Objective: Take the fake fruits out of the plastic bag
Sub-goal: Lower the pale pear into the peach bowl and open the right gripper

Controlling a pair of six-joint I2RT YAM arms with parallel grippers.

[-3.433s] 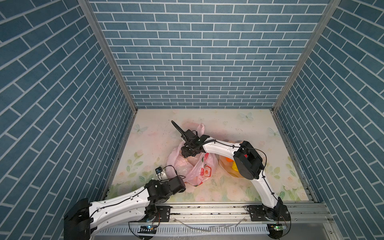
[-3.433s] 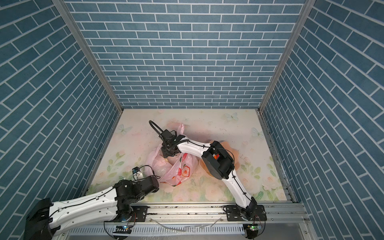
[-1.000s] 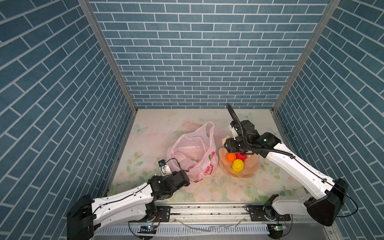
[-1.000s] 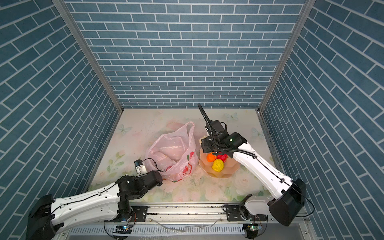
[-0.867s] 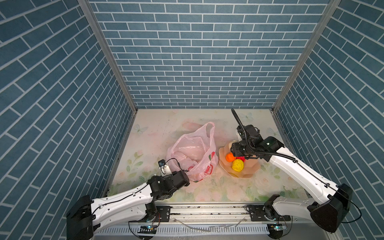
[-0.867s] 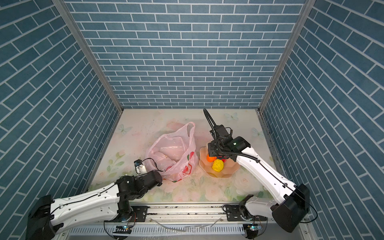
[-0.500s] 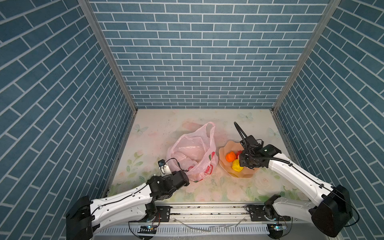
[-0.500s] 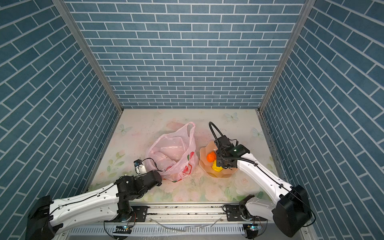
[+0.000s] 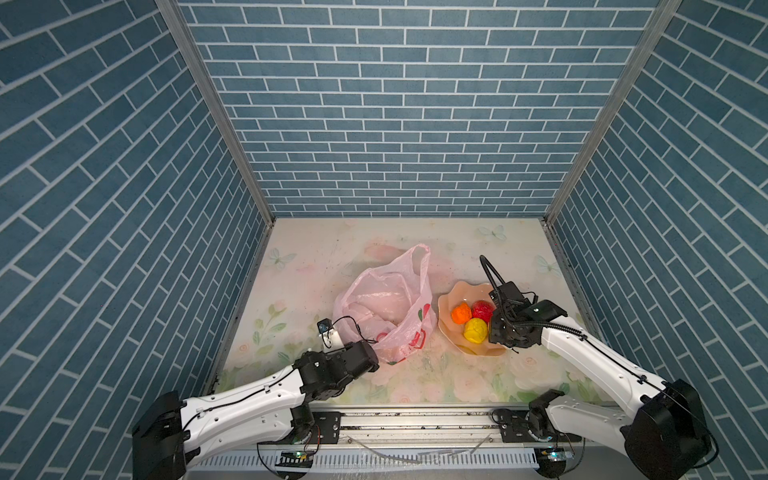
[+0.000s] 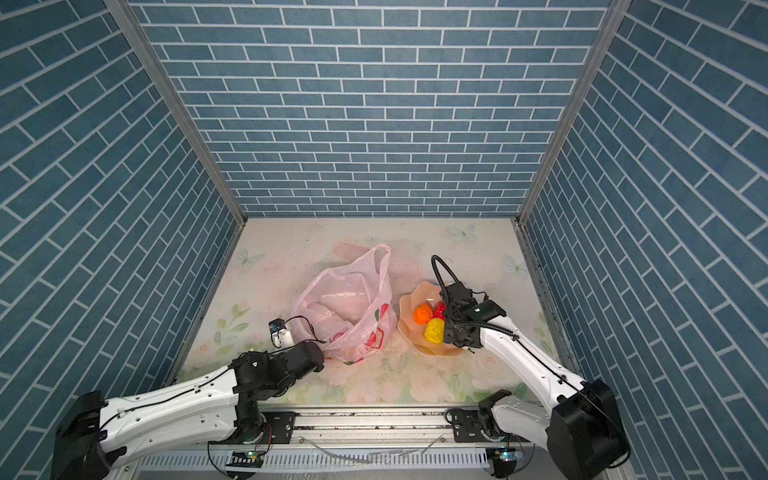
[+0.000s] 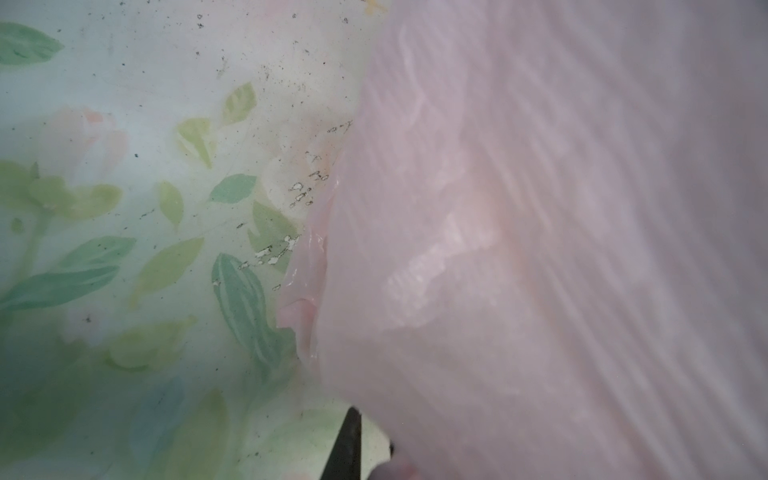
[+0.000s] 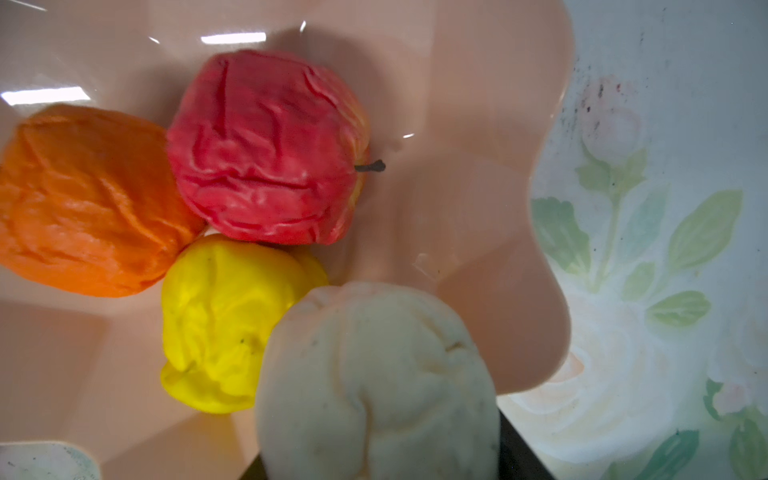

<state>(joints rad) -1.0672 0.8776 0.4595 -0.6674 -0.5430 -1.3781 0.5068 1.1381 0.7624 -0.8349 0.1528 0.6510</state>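
Right wrist view, item one: cream-white fruit (image 12: pixel 374 382), bumpy, clamped between the dark fingers (image 12: pixel 517 451) of the right gripper (image 12: pixel 386 463), over the peach bowl (image 12: pixel 478 208). Neither top view shows this fruit; the wrist housing (image 9: pixel 511 316) covers it there.

Item two: three fruits lying in the bowl and touching one another: orange ball (image 12: pixel 83 199), red ball (image 12: pixel 266 149) with a dark stem, yellow ball (image 12: pixel 220 324). All three also appear in both top views. The bowl stands right of the middle of the floral tabletop (image 9: pixel 316 257), just beside the bag.

Item three: plastic bag (image 9: pixel 386 299), pale pink with red prints, slumped mid-tabletop, mouth gaping upward, one handle loop (image 9: pixel 417 257) raised. Pale shapes show through the film; what they are cannot be told.

Item four: left gripper (image 9: pixel 374 360), at the bag's near corner. Only the left wrist view shows the film bunched at one dark finger, jaws nearly together and pinching it. The second finger is hidden behind plastic.
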